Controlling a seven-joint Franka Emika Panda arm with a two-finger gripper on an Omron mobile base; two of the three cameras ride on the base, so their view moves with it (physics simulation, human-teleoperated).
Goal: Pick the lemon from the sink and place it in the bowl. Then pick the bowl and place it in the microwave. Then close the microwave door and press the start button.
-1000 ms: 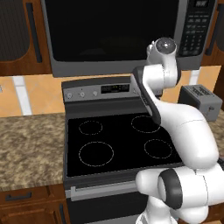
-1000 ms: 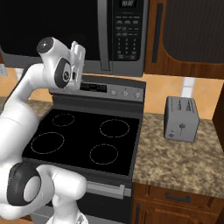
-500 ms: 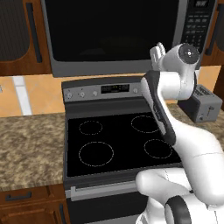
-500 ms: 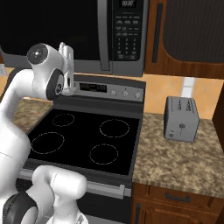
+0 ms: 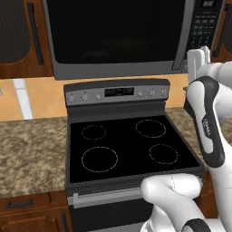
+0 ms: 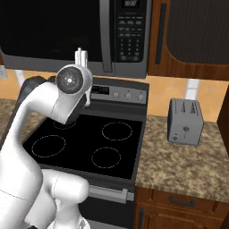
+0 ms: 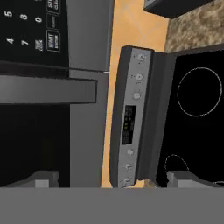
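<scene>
I see my hand (image 7: 111,178) spread apart, empty; microwave (image 7: 52,87) keypad digits 5, 8, 0, 4, 7 readable.

The big black microwave (image 6: 67,31) with grey trim hangs over the flat black stove top (image 5: 131,145), and its wide dark door (image 5: 113,31) is shut, so nothing can get inside. The long dark handle (image 6: 105,36) stands out from the front. Under the microwave there is open air above the stove top. At the back of that gap stands the grey knob panel (image 5: 118,92). The silver toaster (image 6: 185,120) stands on the speckled stone counter (image 6: 188,161), which is bare in front of it.
</scene>
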